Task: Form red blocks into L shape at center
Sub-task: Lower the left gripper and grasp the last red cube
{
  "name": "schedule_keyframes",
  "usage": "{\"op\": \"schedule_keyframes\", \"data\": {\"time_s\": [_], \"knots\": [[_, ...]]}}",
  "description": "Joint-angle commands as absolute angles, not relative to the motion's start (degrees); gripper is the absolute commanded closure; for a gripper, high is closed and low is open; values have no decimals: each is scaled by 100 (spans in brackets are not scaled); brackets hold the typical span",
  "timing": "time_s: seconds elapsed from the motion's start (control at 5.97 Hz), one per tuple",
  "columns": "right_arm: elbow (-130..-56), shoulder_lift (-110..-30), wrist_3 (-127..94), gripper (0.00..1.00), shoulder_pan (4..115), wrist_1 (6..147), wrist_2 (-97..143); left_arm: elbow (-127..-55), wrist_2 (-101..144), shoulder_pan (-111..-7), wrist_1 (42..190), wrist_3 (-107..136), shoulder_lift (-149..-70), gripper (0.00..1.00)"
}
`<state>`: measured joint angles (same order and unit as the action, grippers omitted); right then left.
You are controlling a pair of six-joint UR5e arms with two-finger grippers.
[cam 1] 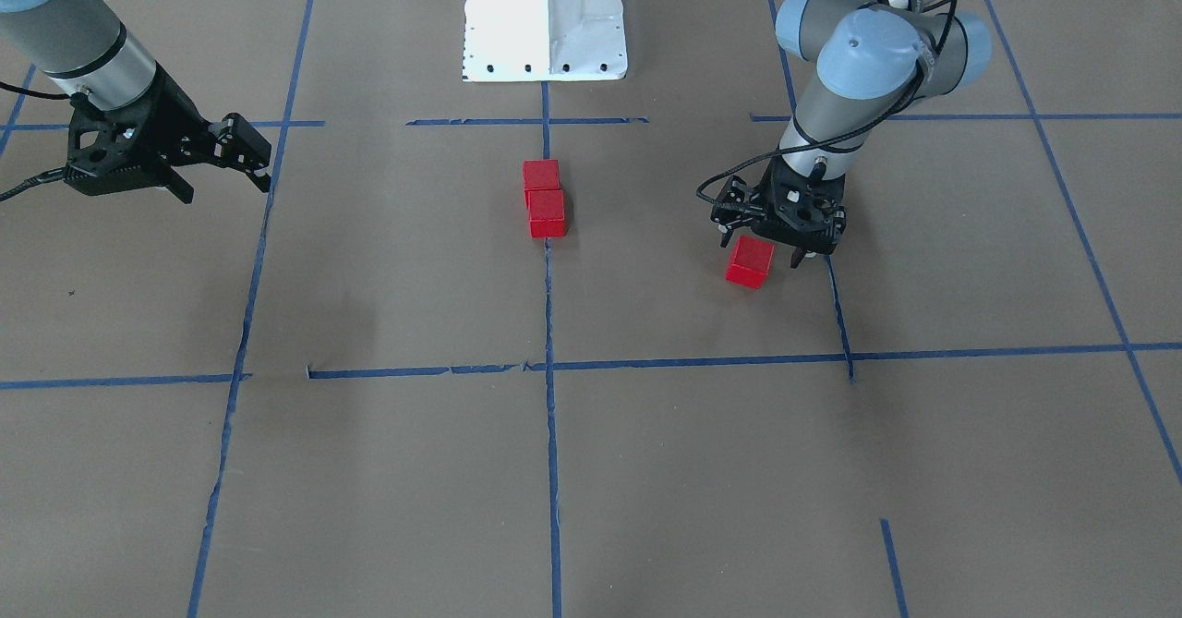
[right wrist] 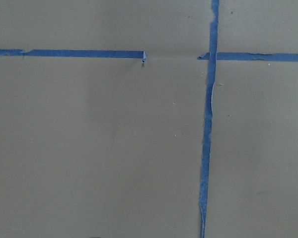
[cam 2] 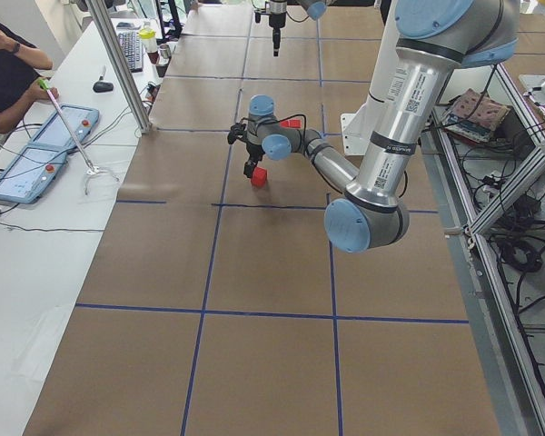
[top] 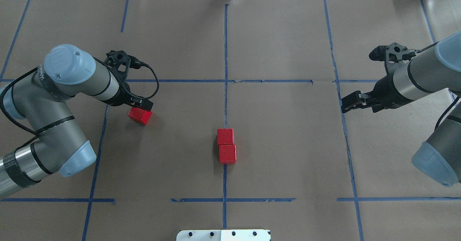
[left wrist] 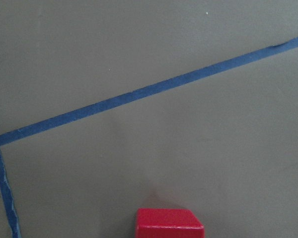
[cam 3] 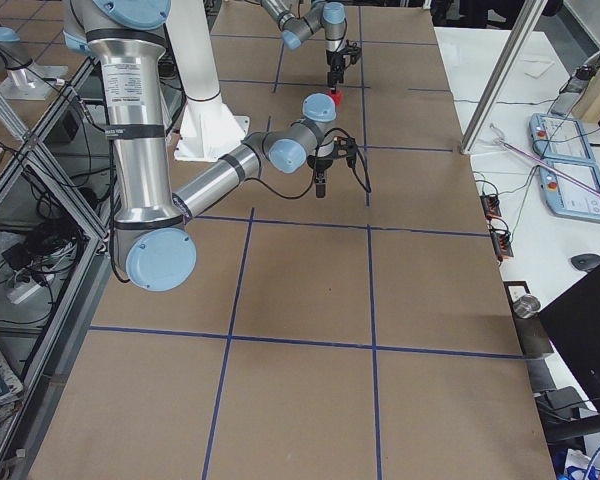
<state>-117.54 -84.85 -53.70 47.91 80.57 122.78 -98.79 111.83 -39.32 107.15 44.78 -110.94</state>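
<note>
Red block [left wrist: 169, 224] at left wrist view's edge, two touching blocks [top: 226, 145] overhead

a seated operator [cam 2: 4, 77] beside 2 grey teach pendants [cam 2: 65, 127] on the white side bench [cam 2: 27, 300].

Silver-grey arms [top: 50, 133], pale-blue joint caps [top: 68, 62], black cabled claws [top: 345, 104], white bolted base [cam 1: 545, 18].

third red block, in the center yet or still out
Out: the third red block is at the left gripper, apart from the two red blocks touching in a row on the middle tape line.
</note>
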Motion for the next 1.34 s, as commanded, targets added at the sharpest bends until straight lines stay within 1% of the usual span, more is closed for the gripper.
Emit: {"op": "schedule_keyframes", "data": {"time_s": [0.0,0.84,1.0,1.17], "knots": [[-11742,-8490,-5370,0,4790,8060,12278,-9739,11197,-3894,10723,4491,-11109,0],[-11733,-8481,-5370,0,4790,8068,12270,-9361,11197,-3771,10881,4448,-11180,1],[-11716,-8473,-5370,0,4790,8068,12270,-9326,11197,-3701,10890,4439,-11188,11],[-11716,-8473,-5370,0,4790,8068,12270,-9334,11284,-3700,10907,4438,-11188,42]]}}
